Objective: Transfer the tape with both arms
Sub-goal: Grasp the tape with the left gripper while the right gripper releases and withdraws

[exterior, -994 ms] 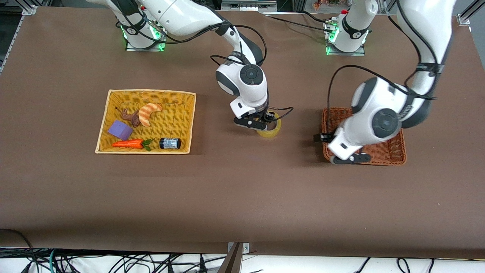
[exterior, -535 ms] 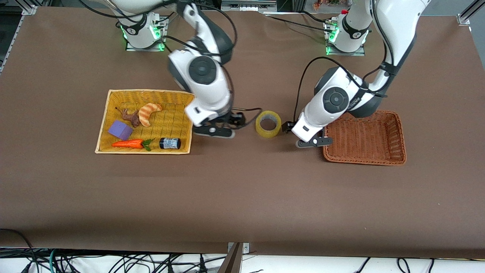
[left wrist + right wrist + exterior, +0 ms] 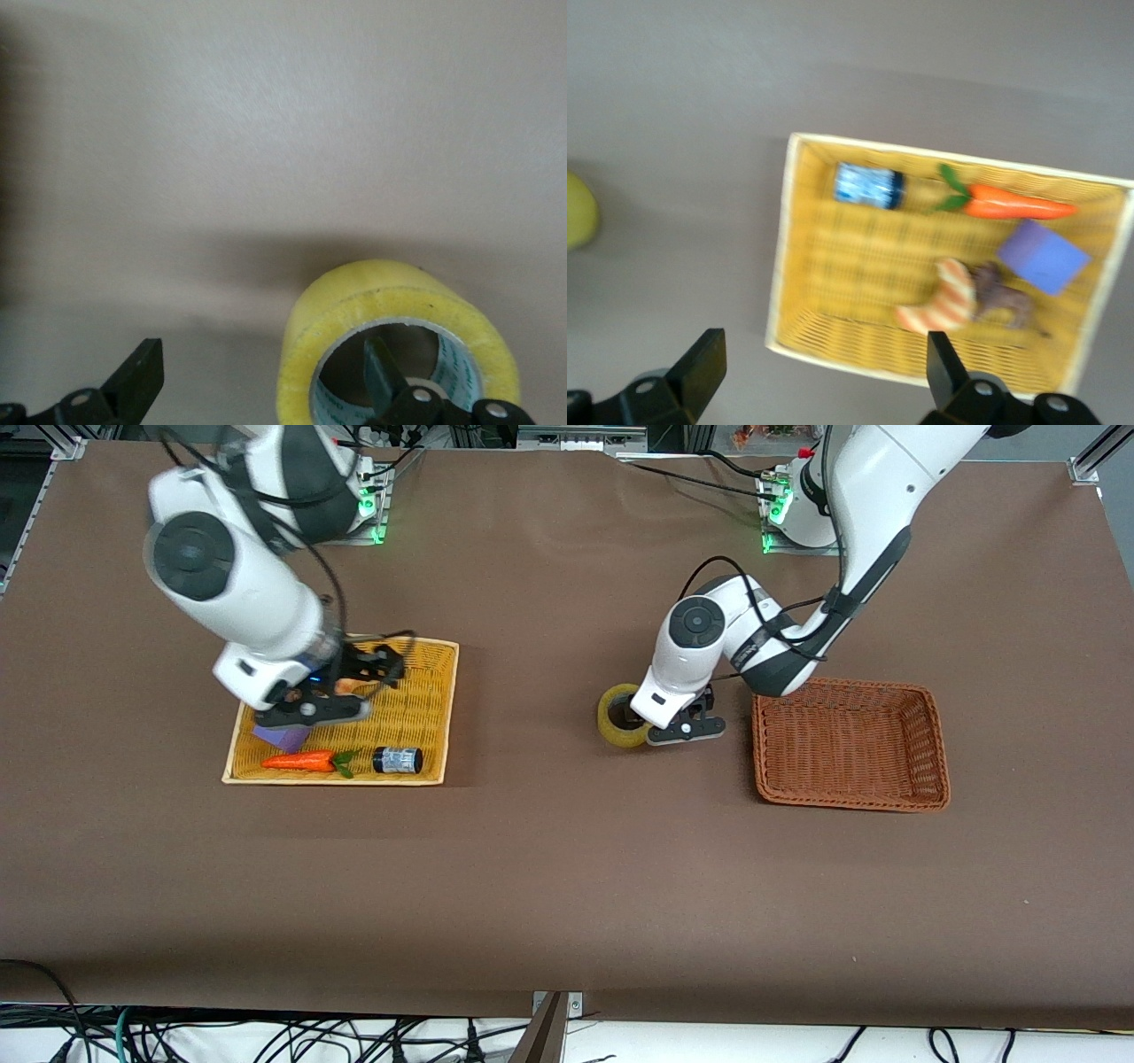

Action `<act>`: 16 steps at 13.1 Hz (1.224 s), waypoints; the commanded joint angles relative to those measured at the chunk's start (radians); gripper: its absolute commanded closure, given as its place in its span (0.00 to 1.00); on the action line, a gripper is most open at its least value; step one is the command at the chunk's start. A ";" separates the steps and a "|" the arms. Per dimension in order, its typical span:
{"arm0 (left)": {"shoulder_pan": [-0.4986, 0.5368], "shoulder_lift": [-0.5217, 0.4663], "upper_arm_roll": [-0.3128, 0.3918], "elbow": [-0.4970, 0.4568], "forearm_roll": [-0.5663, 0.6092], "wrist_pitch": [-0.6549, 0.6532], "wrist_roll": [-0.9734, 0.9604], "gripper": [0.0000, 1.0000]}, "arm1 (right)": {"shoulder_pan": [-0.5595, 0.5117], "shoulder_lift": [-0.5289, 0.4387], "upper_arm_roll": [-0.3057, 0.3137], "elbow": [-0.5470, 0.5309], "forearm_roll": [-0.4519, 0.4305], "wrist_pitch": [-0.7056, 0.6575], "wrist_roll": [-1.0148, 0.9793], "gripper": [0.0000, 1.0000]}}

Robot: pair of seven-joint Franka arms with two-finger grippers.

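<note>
Carrot (image 3: 299,761), jar (image 3: 397,760) in yellow basket (image 3: 443,717); brown basket (image 3: 850,797) bare.

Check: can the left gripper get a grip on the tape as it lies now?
Probably yes. The left gripper is open, down at the tape on the table, with one finger inside the roll's hole. Nothing blocks it; the right gripper hangs over the yellow basket.

Left claw (image 3: 666,724) partly hides tape (image 3: 617,717).
</note>
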 commanded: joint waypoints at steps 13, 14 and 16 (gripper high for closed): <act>-0.002 0.067 -0.003 0.052 0.064 0.019 -0.073 1.00 | -0.101 -0.175 -0.194 -0.129 -0.019 0.046 -0.322 0.00; 0.028 0.059 -0.018 0.075 0.047 -0.033 -0.057 1.00 | -0.101 -0.175 -0.194 -0.129 -0.021 0.049 -0.322 0.00; 0.067 0.047 -0.065 0.208 -0.065 -0.265 0.180 1.00 | -0.101 -0.177 -0.194 -0.132 -0.021 0.052 -0.322 0.00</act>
